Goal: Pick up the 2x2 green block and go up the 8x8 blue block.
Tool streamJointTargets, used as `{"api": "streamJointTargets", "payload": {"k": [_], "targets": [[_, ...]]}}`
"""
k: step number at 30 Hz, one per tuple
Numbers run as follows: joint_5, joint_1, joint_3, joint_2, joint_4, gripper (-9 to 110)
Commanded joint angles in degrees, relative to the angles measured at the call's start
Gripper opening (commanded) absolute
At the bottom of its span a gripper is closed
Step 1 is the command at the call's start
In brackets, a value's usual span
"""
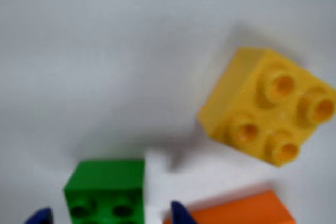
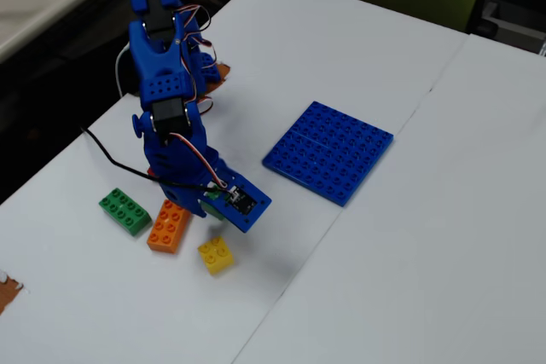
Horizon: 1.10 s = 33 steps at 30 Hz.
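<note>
In the wrist view the 2x2 green block (image 1: 105,190) sits on the white table at the bottom edge, between my two blue fingertips (image 1: 181,213). My gripper (image 1: 110,216) is open, with a gap showing on each side of the block. In the fixed view only a sliver of the green block (image 2: 211,203) shows under the blue wrist, and the fingers are hidden there. The 8x8 blue block (image 2: 328,151) lies flat on the table, to the right of the arm and apart from it.
A yellow 2x2 brick (image 1: 270,106) (image 2: 216,255) lies just ahead of the gripper. An orange brick (image 1: 241,211) (image 2: 169,226) lies close beside the right finger. A longer green brick (image 2: 124,211) lies left of the orange one. The table's edge (image 2: 60,168) runs behind the arm.
</note>
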Motion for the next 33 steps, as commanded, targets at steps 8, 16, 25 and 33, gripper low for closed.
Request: {"api": "streamJointTargets", "payload": {"k": [8, 16, 25, 33], "targets": [[-1.23, -1.85, -1.58, 0.35, -0.35, 28], [-1.23, -2.02, 2.02, 2.90, -0.44, 27], [-1.67, -1.49, 5.89, 5.27, -0.70, 19], [-0.97, -1.41, 6.33, 6.42, -0.79, 7]]}}
